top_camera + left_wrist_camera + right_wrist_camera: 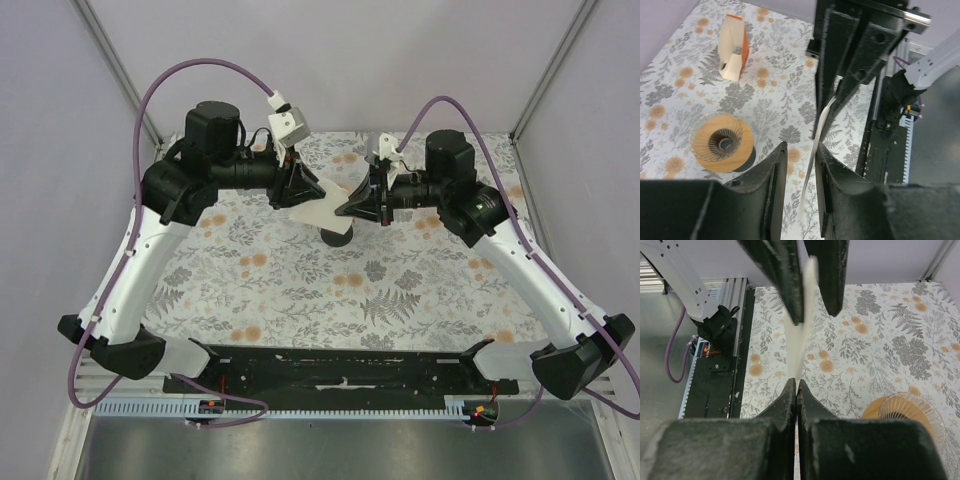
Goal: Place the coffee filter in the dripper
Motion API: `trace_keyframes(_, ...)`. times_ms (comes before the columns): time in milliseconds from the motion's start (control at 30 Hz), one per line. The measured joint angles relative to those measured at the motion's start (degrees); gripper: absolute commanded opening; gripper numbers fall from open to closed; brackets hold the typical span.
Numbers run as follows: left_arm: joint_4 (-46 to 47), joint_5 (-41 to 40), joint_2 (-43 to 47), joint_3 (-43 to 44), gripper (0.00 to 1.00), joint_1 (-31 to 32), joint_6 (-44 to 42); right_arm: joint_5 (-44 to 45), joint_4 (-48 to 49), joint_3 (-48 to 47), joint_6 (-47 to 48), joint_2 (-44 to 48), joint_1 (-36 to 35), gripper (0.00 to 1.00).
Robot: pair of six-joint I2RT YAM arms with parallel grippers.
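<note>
Top external view, items hard to read: my left gripper (312, 192) and my right gripper (358, 203) meet nose to nose above the far half of the table (300, 290), and their bodies cover most of what lies beneath them.

Coffee filter (322, 208): one. Overhead, only a white wedge shows between the two tools. Both wrist views catch it edge-on as a thin pale strip, so its outline cannot be read there. It is held in the air, clear of the table.

Dripper (722, 144): one. Overhead, I see no more than a dark sliver under the grippers. The left wrist view shows it whole, standing on the floral table, lower than the filter and apart from it. In the right wrist view my own finger cuts off its near side.

Box (732, 47): one, orange and white, standing on the table beyond the dripper, well apart from it.

Grippers: two. The right one is clenched on the lower edge of the coffee filter, fingers pressed together with the paper rising out of them. The left one stands released, its fingers apart on either side of the filter's edge with a gap showing.
</note>
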State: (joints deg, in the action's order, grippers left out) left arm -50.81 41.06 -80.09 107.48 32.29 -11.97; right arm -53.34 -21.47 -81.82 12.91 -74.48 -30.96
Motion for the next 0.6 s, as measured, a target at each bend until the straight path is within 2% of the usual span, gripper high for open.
trace_keyframes(67, 0.11, -1.62, 0.00, -0.15, 0.25, -0.02, -0.24, -1.16, -0.07, 0.66, 0.66, 0.37, -0.26, 0.01)
trace_keyframes(267, 0.35, -0.33, 0.11, -2.84, 0.24, -0.02, -0.96, -2.56, -0.07, 0.81, 1.29, 0.94, -0.68, 0.01)
trace_keyframes(333, 0.24, 1.25, 0.13, -4.13, 0.16, 0.00, -1.05, -2.60, -0.09, 0.81, 1.49, 1.01, -0.66, 0.02)
trace_keyframes(400, 0.15, 2.25, 0.13, -4.90, 0.04, 0.00, -1.16, -2.58, -0.11, 0.81, 1.68, 1.01, -0.66, 0.02)
trace_keyframes(433, 0.17, 2.71, 0.15, -5.14, 0.02, 0.00, -1.20, -2.51, -0.15, 0.81, 1.73, 1.01, -0.68, 0.04)
trace_keyframes(500, 0.13, 3.02, 0.37, -5.40, 0.02, -0.02, -1.62, -2.08, -0.20, 0.81, 1.86, 1.01, -0.68, 0.10)
trace_keyframes(600, -0.07, 3.02, 1.07, -5.55, 0.02, -0.02, -2.14, -0.55, -0.31, 0.81, 2.14, 1.01, -0.70, 0.31)
